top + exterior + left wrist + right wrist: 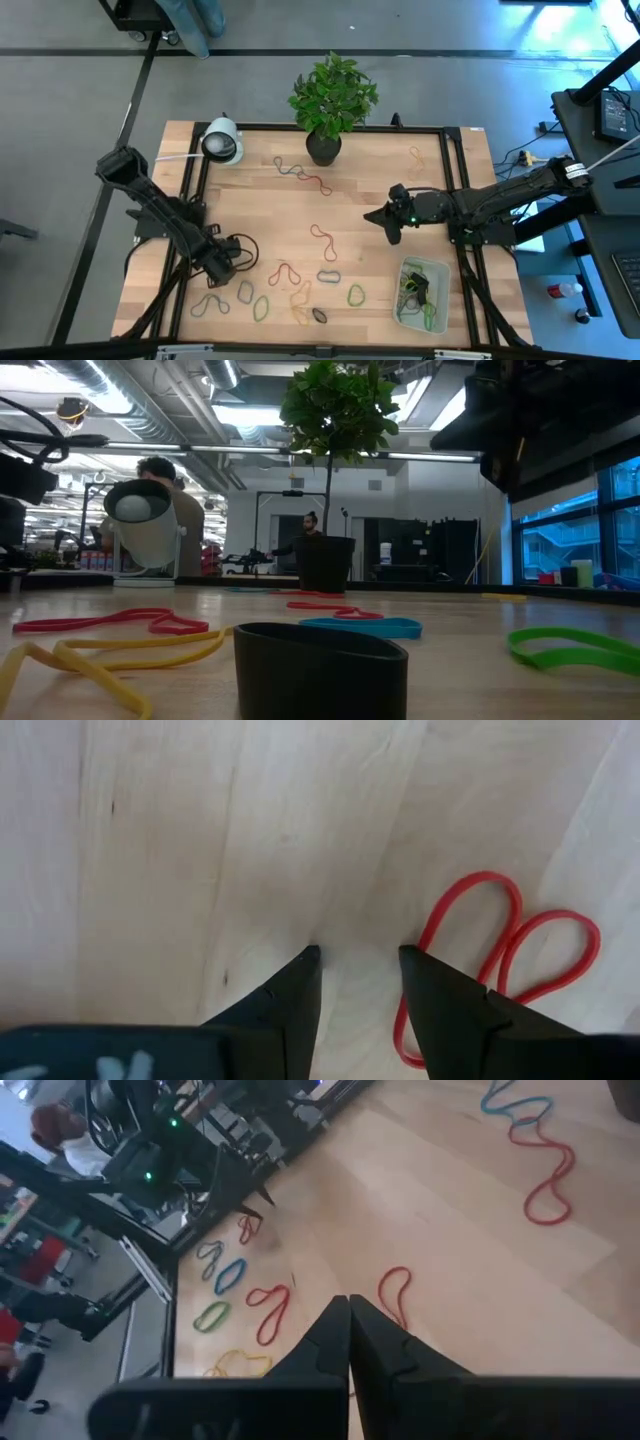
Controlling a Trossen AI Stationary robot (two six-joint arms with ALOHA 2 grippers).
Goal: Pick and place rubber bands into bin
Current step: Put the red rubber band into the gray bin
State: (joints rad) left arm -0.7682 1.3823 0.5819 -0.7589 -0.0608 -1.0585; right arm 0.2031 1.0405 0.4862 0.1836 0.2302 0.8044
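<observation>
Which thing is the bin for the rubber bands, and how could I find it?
Start at the potted plant at the table's far edge, then go to the opposite near edge, on the right arm's side. There lies the bin, a shallow pale see-through tray with rounded corners. It alone has walls, with several bands already piled inside.

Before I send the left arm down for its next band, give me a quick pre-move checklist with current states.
1. Left gripper open: ok, fingers apart above bare wood.
2. Left gripper empty: ok, nothing between the fingers.
3. Target lined up: not ok, the red rubber band lies beside one finger, not between them.
4. Right gripper clear of the left arm: ok, shut, mid-table in the high view.
5. Bin reachable and upright: ok, bands already inside.
6. Loose bands left on the table: ok, many remain.
</observation>
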